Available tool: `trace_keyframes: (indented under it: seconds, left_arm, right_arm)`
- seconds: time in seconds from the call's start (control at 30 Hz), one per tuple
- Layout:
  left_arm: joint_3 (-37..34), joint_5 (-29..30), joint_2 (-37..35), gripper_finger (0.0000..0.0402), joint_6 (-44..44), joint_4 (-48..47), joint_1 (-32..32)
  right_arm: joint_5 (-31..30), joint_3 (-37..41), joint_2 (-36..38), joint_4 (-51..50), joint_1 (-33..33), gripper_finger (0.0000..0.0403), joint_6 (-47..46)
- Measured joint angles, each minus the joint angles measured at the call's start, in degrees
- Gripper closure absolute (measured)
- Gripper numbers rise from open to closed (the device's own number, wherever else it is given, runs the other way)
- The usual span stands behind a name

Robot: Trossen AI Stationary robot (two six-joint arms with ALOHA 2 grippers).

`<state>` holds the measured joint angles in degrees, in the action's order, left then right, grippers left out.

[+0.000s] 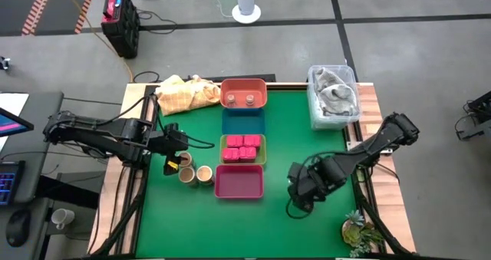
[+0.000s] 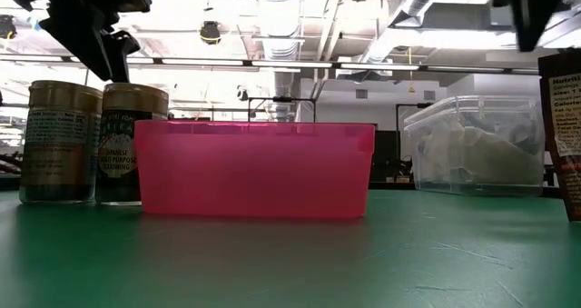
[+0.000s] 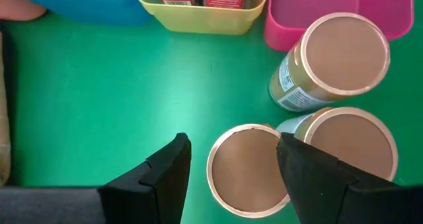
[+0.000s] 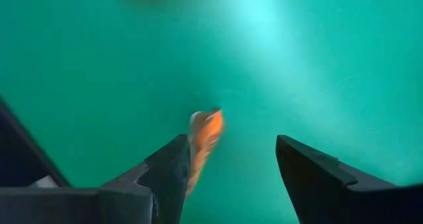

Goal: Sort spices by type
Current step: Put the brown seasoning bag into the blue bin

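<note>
The desk [image 1: 291, 130] is green. A column of four trays runs down its middle from 12 o'clock to 6 o'clock.

- The red tray [image 1: 244, 83], at the 12 o'clock end, holds the two small grey-brown knobs [image 1: 243, 100].
- The blue tray [image 1: 244, 123] comes next.
- The yellow-green tray [image 1: 243, 162] holds the magenta blocks [image 1: 242, 146], packed together.
- The pink tray [image 1: 239, 183] is at the 6 o'clock end.

The three round tubs [image 1: 189, 172] stand in a tight cluster just at 9 o'clock of the pink tray, upright, with their tan tops facing up.

The left gripper [image 3: 228, 148] hangs over this cluster. Its fingers [image 3: 168, 174] are apart and straddle the top of the tub [image 3: 246, 178] farthest from the pink tray. Green desk shows between one finger and the tub's rim. The other finger overlaps the rim. In the low view the gripper sits above the tubs, not down around them.

The right gripper [image 4: 231, 139] is at 4 o'clock from the desk's centre, pointing down at an upright packet. Its fingers are apart. The packet shows as a blurred orange shape [image 4: 205, 141] beside one finger.

A clear bin [image 1: 334, 97] holding grey cloth sits at the desk's 1 o'clock corner. A yellow cloth [image 1: 184, 93] lies at 11 o'clock and a leafy sprig [image 1: 360, 231] at 5 o'clock.
</note>
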<state>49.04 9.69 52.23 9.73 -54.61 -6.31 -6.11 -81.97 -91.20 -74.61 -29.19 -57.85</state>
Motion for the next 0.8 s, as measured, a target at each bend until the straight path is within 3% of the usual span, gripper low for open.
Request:
trace_keyframes:
  seconds: [0.47, 0.8]
  left_arm:
    - [0.0, 0.0, 0.0, 0.019, 1.75, -0.72, 0.0]
    - [-0.02, 0.04, 0.0, 0.019, 4.24, -4.07, 0.0]
  right_arm:
    - [-1.22, -0.04, -2.3, 0.91, -7.84, 0.0154, -4.2]
    - [-0.3, -0.04, -8.99, 0.26, -7.97, 0.0154, -3.18]
